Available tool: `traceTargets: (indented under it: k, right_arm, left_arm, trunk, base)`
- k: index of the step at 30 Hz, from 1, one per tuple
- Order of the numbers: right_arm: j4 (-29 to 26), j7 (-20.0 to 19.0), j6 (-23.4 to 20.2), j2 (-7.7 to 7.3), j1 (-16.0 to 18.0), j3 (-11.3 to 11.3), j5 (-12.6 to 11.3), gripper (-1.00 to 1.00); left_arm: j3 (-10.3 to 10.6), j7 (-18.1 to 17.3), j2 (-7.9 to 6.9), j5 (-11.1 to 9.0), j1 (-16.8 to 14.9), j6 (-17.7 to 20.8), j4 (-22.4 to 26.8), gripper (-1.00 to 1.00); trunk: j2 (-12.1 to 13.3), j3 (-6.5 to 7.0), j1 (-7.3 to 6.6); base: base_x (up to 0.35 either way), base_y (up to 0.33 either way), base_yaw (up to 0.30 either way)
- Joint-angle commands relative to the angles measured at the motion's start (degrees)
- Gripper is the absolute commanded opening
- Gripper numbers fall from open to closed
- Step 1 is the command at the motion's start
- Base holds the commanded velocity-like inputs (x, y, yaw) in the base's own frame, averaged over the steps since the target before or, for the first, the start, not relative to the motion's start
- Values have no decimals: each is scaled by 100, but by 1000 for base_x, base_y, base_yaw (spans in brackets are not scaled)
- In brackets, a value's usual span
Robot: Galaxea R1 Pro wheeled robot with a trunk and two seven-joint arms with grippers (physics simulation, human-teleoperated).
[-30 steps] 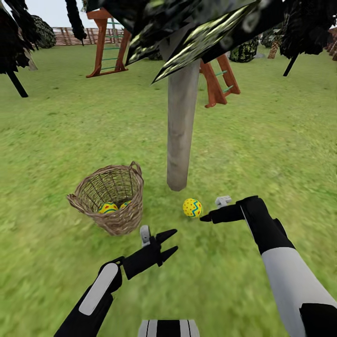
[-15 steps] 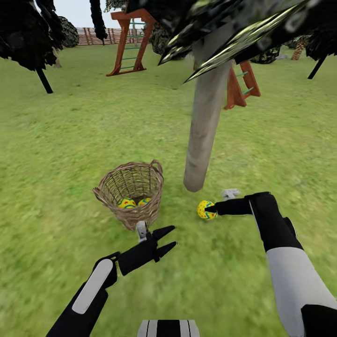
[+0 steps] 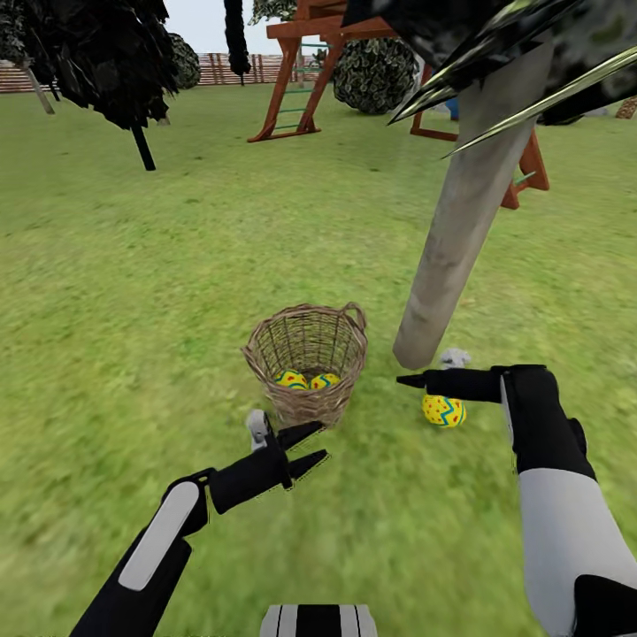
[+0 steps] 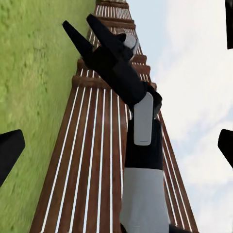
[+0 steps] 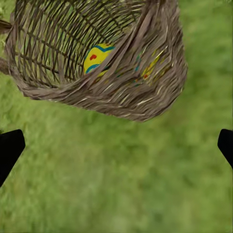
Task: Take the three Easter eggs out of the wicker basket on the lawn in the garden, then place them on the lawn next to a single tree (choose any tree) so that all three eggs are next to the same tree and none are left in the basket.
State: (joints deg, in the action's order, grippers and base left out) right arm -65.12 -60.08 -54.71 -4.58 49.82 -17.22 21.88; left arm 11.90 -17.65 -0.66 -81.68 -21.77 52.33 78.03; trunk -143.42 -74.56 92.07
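Observation:
The wicker basket (image 3: 307,364) stands upright on the lawn (image 3: 133,292) with two Easter eggs (image 3: 292,379) (image 3: 325,380) inside; one egg (image 5: 97,56) shows through the weave in the right wrist view. A third egg (image 3: 443,410) lies on the grass near the foot of the tree (image 3: 456,239). My right gripper (image 3: 409,382) hovers open and empty just above that egg, pointing at the basket (image 5: 102,73). In front of the basket, my left gripper (image 3: 311,447) is open and empty.
A wooden playset (image 3: 305,71) and a slat fence (image 3: 221,66) stand at the back. Dark thin-trunked trees (image 3: 133,133) rise at the far left. The left wrist view shows my right arm (image 4: 138,121) against the fence (image 4: 92,160) and sky. Open grass lies all around.
The camera has swung left, so everything shifted right in the picture. My right gripper moved from beside the egg on the grass to above it, toward the basket. That egg stayed by the tree.

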Motion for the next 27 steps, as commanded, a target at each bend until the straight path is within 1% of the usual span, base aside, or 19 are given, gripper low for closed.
traceTargets:
  k: [1,2,3,5,6,9,10,11,13,16,27]
  right_arm:
    - [-48,-109,-23,8,-55,-63,51,100]
    - [-63,-115,-23,7,-66,-108,49,100]
    - [-141,-122,-30,9,-79,-250,46,100]
    - [-306,-125,-39,13,-84,-407,45,100]
    - [-484,-129,-71,19,-85,-500,45,100]
    - [-910,-174,-245,32,-89,-621,40,100]
    - [-1003,-201,-271,39,-92,-695,40,100]
    - [-1040,-221,-283,49,-93,-787,42,100]
    - [-1052,-228,-291,63,-99,-873,51,100]
    - [-1053,-231,-294,70,-103,-904,65,100]
    - [-1046,-232,-286,71,-104,-906,71,100]
  left_arm:
    - [-133,-37,-49,20,-3,10,-1,100]
    - [-153,-40,-76,20,-3,10,0,100]
    - [-173,-43,-107,20,-3,11,1,100]
    - [-182,-50,-119,20,-3,13,1,100]
    - [-185,-52,-123,19,-3,13,0,100]
    - [-187,-54,-126,15,-3,14,-4,100]
    - [-187,-54,-127,14,-3,14,-6,100]
    - [-187,-54,-127,13,-3,14,-7,100]
    - [-188,-55,-127,12,-3,14,-7,100]
    - [-188,-55,-127,12,-3,14,-11,100]
    - [-196,-54,-127,12,-3,14,-21,100]
  trunk:
    - [-2,-4,-1]
    - [-2,-4,-1]
    - [-2,-4,-1]
    - [-2,-4,-1]
    - [-2,-4,-1]
    - [-2,-4,-1]
    - [-2,-4,-1]
    - [-2,-4,-1]
    - [-2,-4,-1]
    - [-2,-4,-1]
    - [-2,-4,-1]
  base:
    - [0,1,3]
    - [0,0,2]
    - [0,0,0]
    - [8,29,0]
    - [60,152,0]
    - [90,223,0]
    - [107,262,0]
    - [111,269,0]
    - [113,273,0]
    - [116,275,0]
    - [116,281,0]
